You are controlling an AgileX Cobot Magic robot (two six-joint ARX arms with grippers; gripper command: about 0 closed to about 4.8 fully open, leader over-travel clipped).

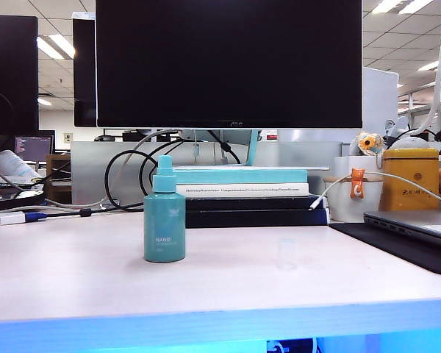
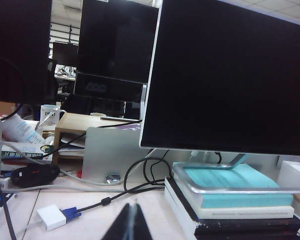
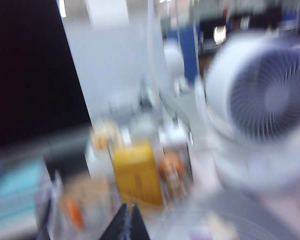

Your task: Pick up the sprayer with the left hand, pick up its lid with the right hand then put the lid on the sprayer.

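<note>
The teal sprayer (image 1: 165, 221) stands upright on the pale desk (image 1: 73, 272), left of middle, with its nozzle bare. To its right a faint clear lid (image 1: 287, 254) stands on the desk, apart from the sprayer. Neither gripper appears in the exterior view. In the left wrist view my left gripper (image 2: 132, 206) is shut and empty, pointing over the desk toward the monitor and books. The right wrist view is blurred; there my right gripper (image 3: 129, 205) is shut and empty, facing a yellow box (image 3: 136, 172). Neither wrist view shows the sprayer or the lid.
A large black monitor (image 1: 228, 62) stands behind on a stack of books (image 1: 242, 193). Black cables (image 1: 128, 176) loop left of the books. A laptop (image 1: 415, 224) on a black mat lies at the right. A white adapter (image 2: 51, 216) and a white fan (image 3: 262, 110) are nearby.
</note>
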